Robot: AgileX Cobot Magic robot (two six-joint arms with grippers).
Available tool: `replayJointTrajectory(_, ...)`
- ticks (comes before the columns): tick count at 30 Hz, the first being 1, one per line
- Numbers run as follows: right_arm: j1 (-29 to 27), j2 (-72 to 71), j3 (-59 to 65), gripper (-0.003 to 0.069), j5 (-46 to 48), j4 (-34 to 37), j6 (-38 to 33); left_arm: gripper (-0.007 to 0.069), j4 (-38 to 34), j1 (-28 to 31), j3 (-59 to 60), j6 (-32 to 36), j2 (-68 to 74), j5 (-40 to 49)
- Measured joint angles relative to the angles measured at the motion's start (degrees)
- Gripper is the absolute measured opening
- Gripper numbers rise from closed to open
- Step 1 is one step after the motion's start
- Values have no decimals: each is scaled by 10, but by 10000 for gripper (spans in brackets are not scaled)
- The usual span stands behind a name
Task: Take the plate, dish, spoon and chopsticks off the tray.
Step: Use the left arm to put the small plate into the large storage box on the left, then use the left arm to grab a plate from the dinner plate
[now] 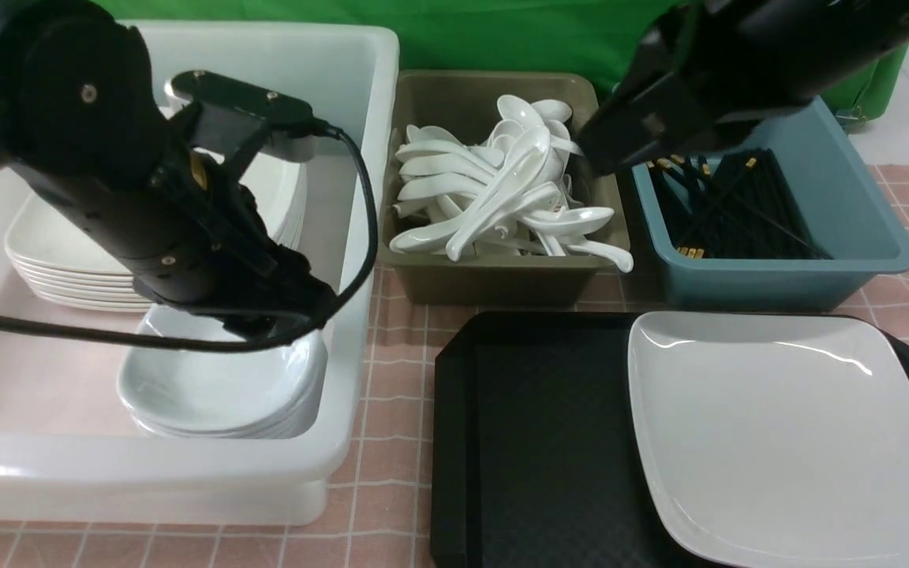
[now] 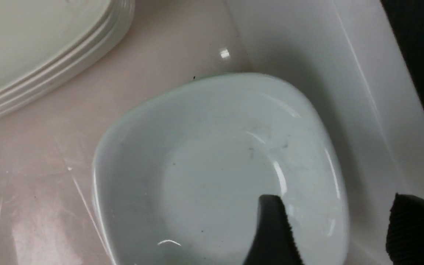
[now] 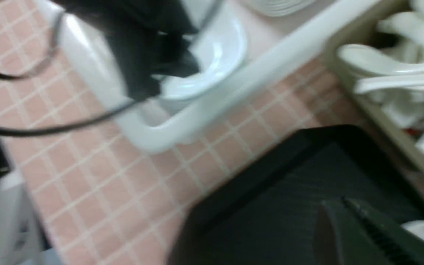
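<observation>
The left gripper is standing open, its two dark fingertips apart. One finger is reaching over the inside of a glossy white dish; the other is hanging past the dish's rim, over the pale wall of a white bin. Farther from the gripper, beyond the dish, a stack of white plates is resting on the bin's smooth floor.

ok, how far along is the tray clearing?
Mostly done, it seems. Only the plate is left, at the right of the tray; no spoon, chopsticks or dish show there. In hand: nothing visible. The left end effector is open over the stacked dishes in the white bin.
</observation>
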Motion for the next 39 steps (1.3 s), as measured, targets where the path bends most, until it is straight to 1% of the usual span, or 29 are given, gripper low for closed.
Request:
replayJointTrajectory(2, -20, -24, 9, 30, 0, -50, 10, 440, -13, -1, -21, 0, -12, 1)
replayJointTrajectory(4, -47, -50, 28, 30, 0, -96, 18, 442, -36, -8, -41, 0, -22, -6)
replayJointTrajectory(5, -68, -66, 43, 30, 0, -116, 21, 429, -48, -15, -46, 0, -23, -14)
replayJointTrajectory(6, -87, -80, 62, 30, 0, -128, 24, 399, -73, -26, -53, -1, -24, -28)
replayJointTrajectory(8, -135, -111, 100, 30, 0, -139, 28, 310, -113, -53, -56, -2, -19, -61)
replayJointTrajectory(10, -193, -150, 160, 30, 0, -143, 29, 181, -167, -100, -57, -2, 4, -108)
replayJointTrajectory(12, -233, -183, 210, 30, 0, -141, 29, 69, -211, -141, -58, -2, 35, -142)
replayJointTrajectory(13, -241, -186, 220, 30, 0, -140, 29, 61, -214, -151, -59, -2, 39, -149)
replayJointTrajectory(14, -260, -211, 250, 30, 0, -138, 29, 29, -228, -176, -60, -2, 72, -165)
replayJointTrajectory(15, -276, -230, 277, 30, -1, -135, 29, 15, -238, -202, -60, -2, 102, -180)
replayJointTrajectory(16, -278, -234, 281, 30, -2, -135, 29, 15, -238, -202, -60, -2, 107, -180)
replayJointTrajectory(17, -292, -262, 314, 30, -2, -122, 29, 27, -243, -231, -60, -3, 159, -198)
replayJointTrajectory(20, -297, -291, 340, 30, -2, -101, 29, 82, -251, -248, -60, -8, 206, -214)
replayJointTrajectory(23, -297, -324, 369, 30, -2, -57, 25, 222, -286, -254, -60, -22, 268, -233)
replayJointTrajectory(24, -297, -326, 372, 30, -2, -53, 24, 242, -290, -254, -60, -24, 274, -236)
replayJointTrajectory(25, -297, -331, 377, 30, -2, -43, 23, 323, -307, -254, -60, -27, 293, -253)
replayJointTrajectory(28, -297, -333, 380, 30, -2, -36, 22, 446, -332, -254, -60, -28, 315, -274)
replayJointTrajectory(30, -297, -333, 380, 30, -2, -34, 21, 505, -343, -254, -60, -28, 330, -286)
replayJointTrajectory(33, -297, -334, 382, 30, -2, -32, 20, 536, -357, -254, -60, -28, 346, -296)
replayJointTrajectory(35, -297, -334, 382, 30, -2, -31, 20, 535, -367, -254, -62, -28, 350, -305)
replayJointTrajectory(38, -297, -334, 382, 30, -2, -31, 20, 495, -385, -254, -62, -28, 355, -322)
replayJointTrajectory(39, -297, -334, 382, 30, -2, -30, 19, 452, -388, -254, -62, -28, 357, -327)
